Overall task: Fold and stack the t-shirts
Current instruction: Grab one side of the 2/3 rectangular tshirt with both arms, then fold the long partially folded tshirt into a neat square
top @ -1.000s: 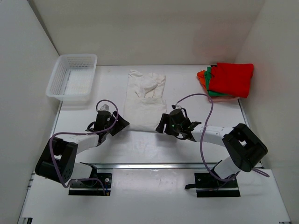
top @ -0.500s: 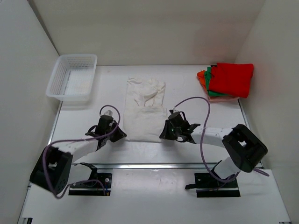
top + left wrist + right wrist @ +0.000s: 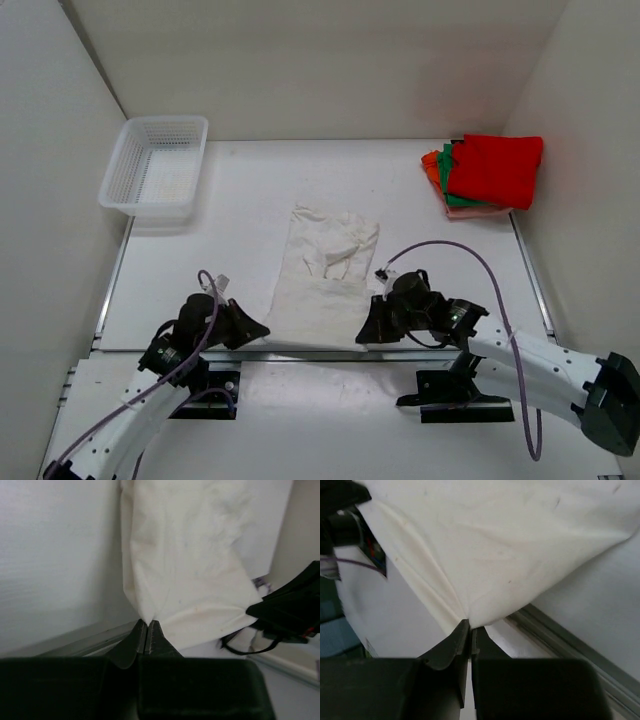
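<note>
Since the earlier frames both arms have pulled back toward 6 o'clock, and the white t-shirt [image 3: 325, 275] has slid with them. Its near hem, which lay mid-counter before, now sits at the front edge of the counter [image 3: 230, 200].

The left claw [image 3: 255, 330] is pinched on the shirt's 7 o'clock corner. In the left wrist view its fingers are pressed together with the cloth gathered to a point between them. The right claw [image 3: 368, 333] is clamped the same way on the 5 o'clock corner, and the hem stretches fairly straight between the two. The far half of the shirt lies rumpled, with creases toward 12 o'clock.

At 2 o'clock on the counter is a folded pile. The red t-shirt [image 3: 495, 168] is on top, the green t-shirt [image 3: 460, 200] shows beneath it, and the orange t-shirt [image 3: 431, 166] pokes out on the pile's 9 o'clock side. The white mesh basket [image 3: 155, 165] stands at 10 o'clock, well apart from the shirt.
</note>
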Tool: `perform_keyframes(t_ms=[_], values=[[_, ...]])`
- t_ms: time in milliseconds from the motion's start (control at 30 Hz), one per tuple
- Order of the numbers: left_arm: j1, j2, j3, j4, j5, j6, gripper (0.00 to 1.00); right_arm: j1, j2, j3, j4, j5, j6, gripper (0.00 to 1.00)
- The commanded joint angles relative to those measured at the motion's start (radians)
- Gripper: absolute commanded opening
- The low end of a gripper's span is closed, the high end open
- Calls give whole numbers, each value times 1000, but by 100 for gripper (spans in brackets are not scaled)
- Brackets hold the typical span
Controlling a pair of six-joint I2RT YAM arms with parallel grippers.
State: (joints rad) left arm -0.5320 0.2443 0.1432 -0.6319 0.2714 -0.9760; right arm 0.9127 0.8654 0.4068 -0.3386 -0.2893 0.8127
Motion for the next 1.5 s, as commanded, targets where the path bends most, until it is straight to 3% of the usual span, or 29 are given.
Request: perform_keyframes(t_ms=[0,67,167,267,333,433,567,600,633,700,733,767,833,967,1067,1233,1300,1467], values=[[157,28,117,-16,93,63,0,-139,-54,69,-105,-149,-70,0],[210,110,170,90,130,74,0,-306,-23,148,-111,-294,-160,0],[175,284,269,314,80,68,0,-431,96,289,-151,-358,-278,0],[158,547,418,467,58,131,0,-521,236,404,-125,-388,-343,0],[211,767,530,581,109,164,0,-572,346,466,-97,-401,-365,0],[277,1016,660,690,134,198,0,-633,479,587,-79,-390,-386,0],[314,1410,962,707,140,253,0,-727,673,684,57,-399,-350,0],[319,1470,1055,706,146,261,5,-751,717,714,96,-392,-346,0],[326,1589,1099,703,156,255,18,-762,788,768,105,-370,-340,0],[351,1736,1220,777,216,200,32,-797,926,844,131,-242,-348,2],[363,1803,1233,864,241,176,32,-811,952,871,185,-203,-343,14],[380,1829,1218,950,238,116,35,-816,983,883,219,-148,-346,32],[403,1820,1178,1020,224,65,43,-818,1011,905,265,-59,-359,47],[385,1680,1050,1010,160,132,41,-801,942,822,305,-7,-365,65],[350,1636,1023,974,176,171,43,-776,864,738,308,18,-333,74],[270,1693,1003,1005,248,108,43,-717,817,632,273,50,-259,84],[238,1753,1013,956,252,111,42,-690,822,612,263,68,-230,85],[222,1823,992,850,218,94,35,-611,934,668,173,128,-193,98]])
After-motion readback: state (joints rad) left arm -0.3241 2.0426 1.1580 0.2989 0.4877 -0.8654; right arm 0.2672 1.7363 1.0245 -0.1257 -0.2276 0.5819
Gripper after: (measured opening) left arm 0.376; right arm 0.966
